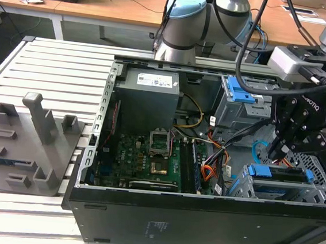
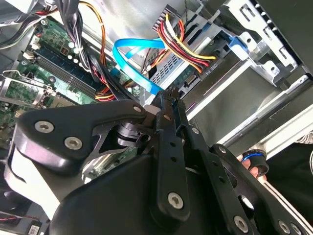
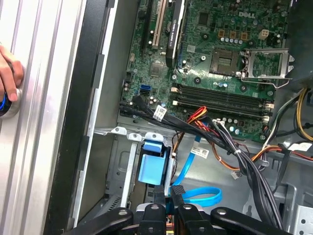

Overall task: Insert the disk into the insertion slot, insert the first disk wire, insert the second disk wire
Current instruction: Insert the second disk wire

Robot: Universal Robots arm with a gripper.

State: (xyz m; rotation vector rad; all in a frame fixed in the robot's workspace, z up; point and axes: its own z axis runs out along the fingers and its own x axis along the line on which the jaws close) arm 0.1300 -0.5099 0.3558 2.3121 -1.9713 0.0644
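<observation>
My gripper (image 1: 277, 151) hangs inside the open computer case, just above the perforated cage with the insertion slot (image 1: 321, 172). The disk (image 1: 285, 175) lies in that slot behind a blue latch (image 1: 259, 170). In the second wrist view the first disk wire (image 2: 182, 43), a bundle of orange, yellow and dark strands, ends in a black plug (image 2: 207, 66) at the disk's edge (image 2: 172, 74). The second disk wire (image 2: 131, 53), flat and light blue, loops down to my fingertips. The gripper (image 3: 168, 193) is shut on its dark plug (image 3: 177, 189).
The motherboard (image 1: 148, 155) covers part of the case floor, with thick black cables (image 3: 244, 166) crossing beside my fingers. A taller grey cage with a blue latch (image 1: 240, 95) stands behind. A person's hand (image 3: 9, 73) rests on the slatted table outside the case. Grey fixtures (image 1: 28, 138) sit at the exterior view's left.
</observation>
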